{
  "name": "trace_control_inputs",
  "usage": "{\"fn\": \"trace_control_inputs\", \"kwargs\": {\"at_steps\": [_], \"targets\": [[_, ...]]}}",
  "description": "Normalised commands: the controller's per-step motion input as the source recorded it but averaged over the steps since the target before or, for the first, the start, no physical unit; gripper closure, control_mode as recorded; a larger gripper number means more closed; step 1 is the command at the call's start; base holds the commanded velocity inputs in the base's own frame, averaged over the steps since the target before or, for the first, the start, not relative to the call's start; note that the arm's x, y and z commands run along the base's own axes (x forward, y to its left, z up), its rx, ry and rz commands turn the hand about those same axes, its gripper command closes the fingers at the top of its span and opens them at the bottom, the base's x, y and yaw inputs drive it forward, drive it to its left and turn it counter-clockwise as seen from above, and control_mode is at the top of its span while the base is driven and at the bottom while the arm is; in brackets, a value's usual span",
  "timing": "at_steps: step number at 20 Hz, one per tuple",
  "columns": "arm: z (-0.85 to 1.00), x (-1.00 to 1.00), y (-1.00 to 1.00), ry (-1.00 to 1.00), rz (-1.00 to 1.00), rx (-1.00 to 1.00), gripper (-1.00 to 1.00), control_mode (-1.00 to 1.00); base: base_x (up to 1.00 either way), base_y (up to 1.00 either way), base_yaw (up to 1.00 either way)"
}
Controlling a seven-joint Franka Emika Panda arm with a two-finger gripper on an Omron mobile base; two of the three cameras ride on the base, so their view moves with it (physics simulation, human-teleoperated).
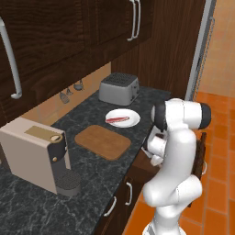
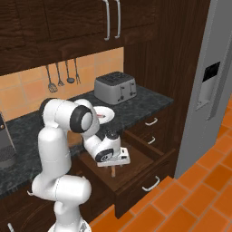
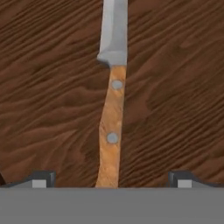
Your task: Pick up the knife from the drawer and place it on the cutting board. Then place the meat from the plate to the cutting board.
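The knife (image 3: pixel 111 131) lies flat on the wooden floor of the open drawer (image 3: pixel 175 87), its light brown handle toward me and its silver blade pointing away. My gripper (image 3: pixel 111 180) is open just above it, one fingertip on each side of the handle end, not touching it. From the right base view, the gripper (image 2: pixel 113 171) reaches down into the pulled-out drawer (image 2: pixel 140 156). On the counter, the cutting board (image 1: pixel 103 141) lies bare. Behind it the white plate (image 1: pixel 131 114) carries the red strip of meat (image 1: pixel 118 120).
A silver toaster (image 1: pixel 119 88) stands behind the plate and a beige coffee machine (image 1: pixel 39 153) to the board's left. Dark utensils (image 2: pixel 61 77) hang on the tiled wall. A grey fridge (image 2: pixel 213 81) stands to the right of the drawers. Upper cabinets overhang the counter.
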Motion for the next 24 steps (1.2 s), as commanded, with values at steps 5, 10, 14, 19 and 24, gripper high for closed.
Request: {"fn": "trace_control_inputs", "kwargs": {"at_steps": [5, 10, 14, 19, 24], "targets": [[-0.38, 0.24, -0.05, 0.00, 0.00, 0.00, -1.00, -1.00, 0.00, 0.00, 0.00], [-0.35, 0.26, -0.10, 0.00, 0.00, 0.00, -1.00, -1.00, 0.00, 0.00, 0.00], [-0.45, 0.23, -0.05, -0.02, 0.00, 0.00, -1.00, -1.00, 0.00, 0.00, 0.00], [-0.55, -0.01, -0.07, -0.09, 0.00, 0.00, 1.00, -1.00, 0.00, 0.00, 0.00], [-0.41, -0.15, -0.65, 0.00, 0.00, -0.01, 1.00, -1.00, 0.00, 0.00, 0.00]]}}
